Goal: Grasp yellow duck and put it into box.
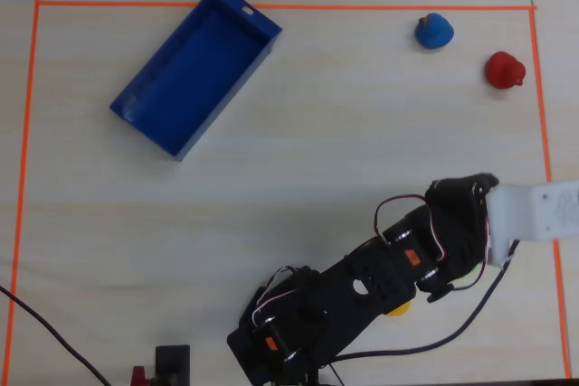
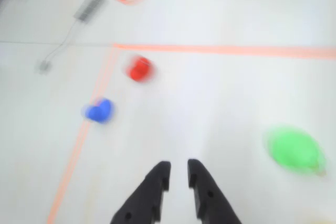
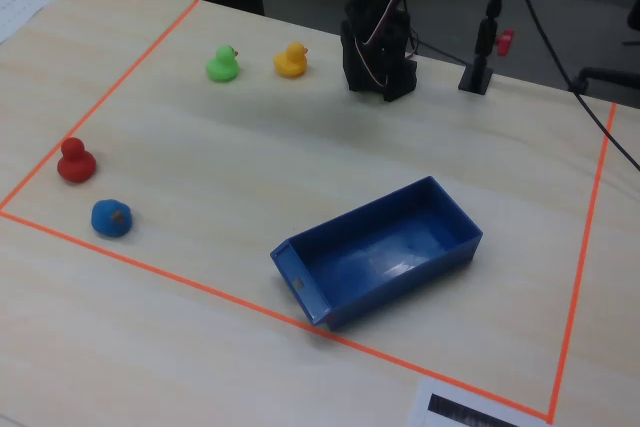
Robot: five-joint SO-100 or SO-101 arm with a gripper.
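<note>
The yellow duck (image 3: 291, 60) stands next to the green duck (image 3: 222, 64) near the arm's base (image 3: 380, 47) in the fixed view. In the overhead view only a sliver of the yellow duck (image 1: 398, 306) shows from under the arm (image 1: 380, 277). The dark-blue box (image 1: 194, 68) lies empty at the upper left, far from the arm; it also shows in the fixed view (image 3: 380, 252). My gripper (image 2: 178, 163) shows in the blurred wrist view with its black fingers a little apart and nothing between them, well above the table. The green duck (image 2: 294, 150) lies to its right.
A red duck (image 1: 504, 70) and a blue duck (image 1: 434, 31) stand at the upper right of the overhead view, and both show in the wrist view, red (image 2: 139, 69) and blue (image 2: 98, 110). Orange tape (image 1: 289, 7) frames the work area. Cables and a stand (image 3: 480, 72) sit beside the base.
</note>
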